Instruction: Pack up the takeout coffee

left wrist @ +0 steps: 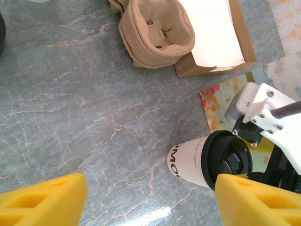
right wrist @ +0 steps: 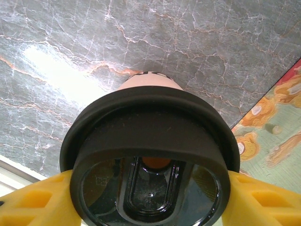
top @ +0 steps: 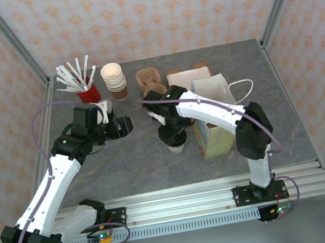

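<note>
Takeout coffee (left wrist: 188, 162) stands upright on the surface (left wrist: 70, 108), just beside the paper bag (top: 215, 122). Your right gripper (right wrist: 150, 207) straddles its black lid (right wrist: 150, 136), fingers (right wrist: 37, 200) at either side; you cannot tell from these views whether they clamp it or merely flank it. Your left gripper (left wrist: 150, 188) is released, holding nothing, near the cup. Risks: a hold taken on the lid alone may pop it off and drop the cup; too hard a squeeze may buckle the paper wall; a lift so close to the bag may catch its rim and tip it. Count: 1 lidded coffee, 1 bag, 1 stack of lidless cups (top: 114, 79), 1 pulp carrier (left wrist: 157, 33), 1 red holder of straws (top: 87, 95), 1 open box (left wrist: 216, 42), 2 grippers
</note>
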Action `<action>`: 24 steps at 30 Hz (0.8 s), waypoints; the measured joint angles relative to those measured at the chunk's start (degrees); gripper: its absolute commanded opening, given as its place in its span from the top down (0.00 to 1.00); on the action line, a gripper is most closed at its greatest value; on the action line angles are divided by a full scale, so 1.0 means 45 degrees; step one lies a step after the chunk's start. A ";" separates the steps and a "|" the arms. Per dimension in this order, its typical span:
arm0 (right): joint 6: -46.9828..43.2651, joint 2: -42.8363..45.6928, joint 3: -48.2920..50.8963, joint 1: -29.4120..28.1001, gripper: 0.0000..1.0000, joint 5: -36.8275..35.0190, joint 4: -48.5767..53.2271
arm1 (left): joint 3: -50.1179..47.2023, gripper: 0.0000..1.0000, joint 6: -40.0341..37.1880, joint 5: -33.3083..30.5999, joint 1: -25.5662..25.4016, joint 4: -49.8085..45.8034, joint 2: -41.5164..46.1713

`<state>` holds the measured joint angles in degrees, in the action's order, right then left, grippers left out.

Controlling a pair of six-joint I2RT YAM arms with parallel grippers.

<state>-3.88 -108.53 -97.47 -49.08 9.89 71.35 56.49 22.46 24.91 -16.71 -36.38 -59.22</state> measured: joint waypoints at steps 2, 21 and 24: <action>0.0034 -0.0005 -0.0097 0.0000 0.40 0.0000 0.0121 | 0.0005 0.27 0.0000 0.0000 0.0000 0.0000 0.0000; 0.0248 0.0690 -0.5557 -0.1166 0.44 0.0903 0.1763 | 0.0243 0.28 0.0476 -0.2380 0.0000 -0.0296 0.1064; 0.0296 0.1273 -0.6606 -0.1171 0.44 0.1064 0.1996 | 0.0753 0.29 0.0495 -0.2463 0.0000 -0.0345 0.1302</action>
<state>-2.55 -102.80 -127.20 -54.35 14.68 80.34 59.88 24.69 13.82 -16.71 -37.93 -53.36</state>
